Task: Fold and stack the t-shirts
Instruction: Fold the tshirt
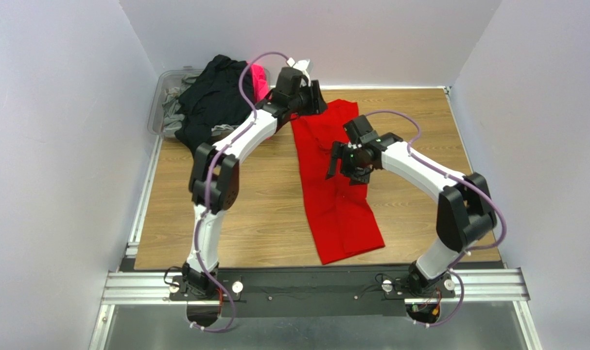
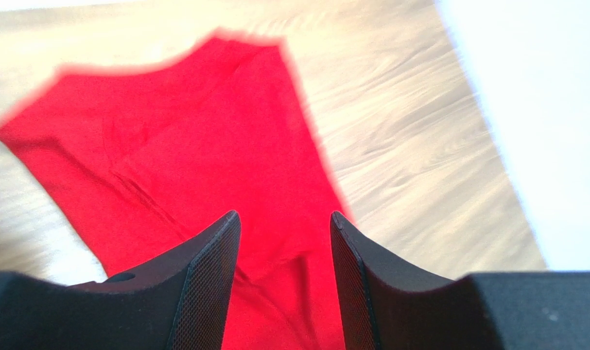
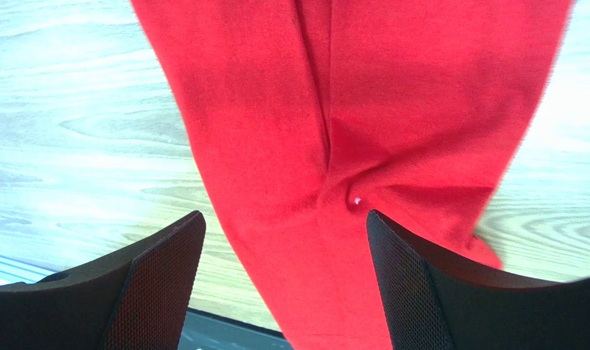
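A bright red t-shirt [image 1: 334, 182] lies folded lengthwise into a long strip down the middle of the wooden table. My left gripper [image 1: 314, 98] hangs over the strip's far end, open, with red cloth [image 2: 203, 146] below the jaws and nothing between them. My right gripper [image 1: 339, 162] hovers above the strip's middle, open wide, with the red cloth [image 3: 393, 109] under it and its fingers empty. Other t-shirts, black [image 1: 210, 98] and hot pink [image 1: 261, 80], are heaped at the far left.
A clear plastic bin [image 1: 166, 102] at the far left holds the heap of shirts, with grey cloth [image 1: 175, 117] showing. White walls close in the table on three sides. A black rail [image 1: 312, 281] runs along the near edge.
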